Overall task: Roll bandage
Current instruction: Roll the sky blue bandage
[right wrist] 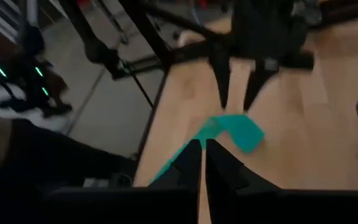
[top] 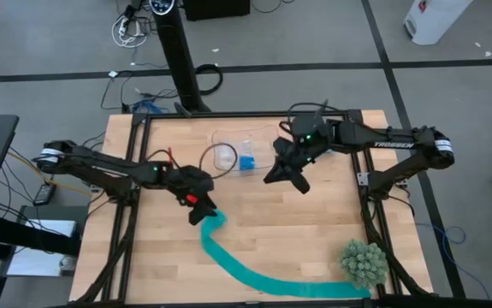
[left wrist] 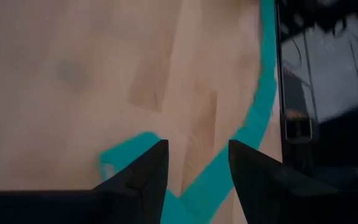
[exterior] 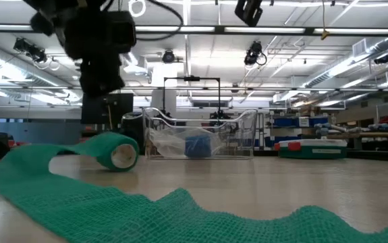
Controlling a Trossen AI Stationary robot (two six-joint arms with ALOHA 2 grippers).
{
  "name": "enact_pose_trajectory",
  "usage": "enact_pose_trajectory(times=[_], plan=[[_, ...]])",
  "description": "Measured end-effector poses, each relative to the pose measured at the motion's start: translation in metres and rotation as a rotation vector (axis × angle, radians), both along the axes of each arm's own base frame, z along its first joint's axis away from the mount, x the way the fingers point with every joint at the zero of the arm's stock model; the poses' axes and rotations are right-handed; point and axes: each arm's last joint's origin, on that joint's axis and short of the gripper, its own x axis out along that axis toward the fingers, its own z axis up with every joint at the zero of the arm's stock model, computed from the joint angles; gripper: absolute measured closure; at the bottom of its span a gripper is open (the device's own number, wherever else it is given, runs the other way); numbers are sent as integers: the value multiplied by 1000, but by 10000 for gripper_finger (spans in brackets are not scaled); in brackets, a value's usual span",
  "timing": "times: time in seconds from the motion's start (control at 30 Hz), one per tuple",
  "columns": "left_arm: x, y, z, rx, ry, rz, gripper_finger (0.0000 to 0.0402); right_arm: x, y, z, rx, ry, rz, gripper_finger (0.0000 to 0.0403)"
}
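The teal bandage lies as a long ribbon on the wooden table, curving from the near right edge up to its rolled end, which rests on its side on the wood. My left gripper hangs open just above that rolled end; its two fingers are apart, with the bandage in view below between them. My right gripper hovers shut over the table's middle, pointing toward the left gripper and clear of the bandage.
A clear container with a blue roll inside stands at the far middle of the table. A green spiky ball sits at the near right corner beside the ribbon's far end. Bare wood lies between the arms.
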Motion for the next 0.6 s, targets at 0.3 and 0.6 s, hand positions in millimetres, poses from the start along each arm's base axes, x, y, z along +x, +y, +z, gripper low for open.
enact_pose_trajectory(times=[0.3, 0.6], plan=[[-24, 6, 42, -15, -50, 190, 245, 43, 7, -25, -47, 112, 80, 345], [-44, 2, 72, 62, 19, 224, 245, 90, 25, -35, -187, 134, 236, 290]])
